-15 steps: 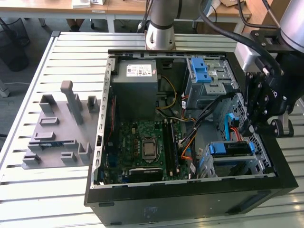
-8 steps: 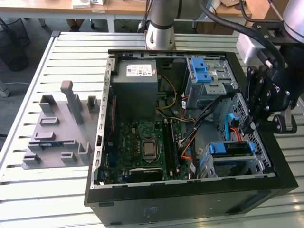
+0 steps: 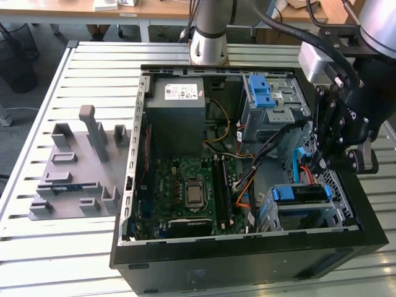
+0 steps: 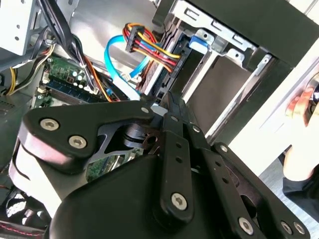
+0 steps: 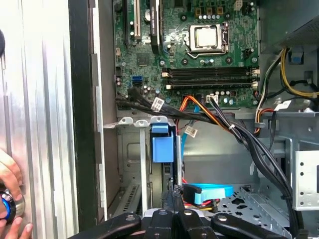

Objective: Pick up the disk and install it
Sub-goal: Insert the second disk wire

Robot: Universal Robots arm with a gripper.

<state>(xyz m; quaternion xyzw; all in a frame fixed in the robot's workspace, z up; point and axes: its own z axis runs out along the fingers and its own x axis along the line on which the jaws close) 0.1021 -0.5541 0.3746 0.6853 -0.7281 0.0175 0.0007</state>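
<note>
The disk [image 3: 304,193] sits in the lower drive cage at the front corner of an open computer case [image 3: 247,255], on the exterior view's right. Its blue frame shows along the edge, and a blue tab stands at the end facing the motherboard.

The gripper [image 3: 322,162] hangs just above that cage, inside the case. In the first wrist view its black fingers [image 5: 173,196] are pressed together with nothing visible between them. The second wrist view shows the gripper [image 4: 160,107] with its linkage folded inward to a closed tip. Whether the tip touches the disk cannot be told.

Near the gripper, a light-blue flat cable [image 4: 112,59] curls past a bundle of red, yellow and black wires [image 4: 149,47]. Black cables run from there across the case.

The green motherboard [image 3: 185,185] lies flat in the middle of the case, with a square processor socket at its centre. A grey power supply [image 3: 176,105] sits beyond it, and a second drive cage with a blue bracket [image 3: 263,93] sits toward the exterior view's right.

A person's hand [image 5: 10,219] is just outside the case wall.

The case rests on a ribbed metal table [image 3: 62,260]. A grey plastic fixture [image 3: 74,167] stands apart on the exterior view's left.
</note>
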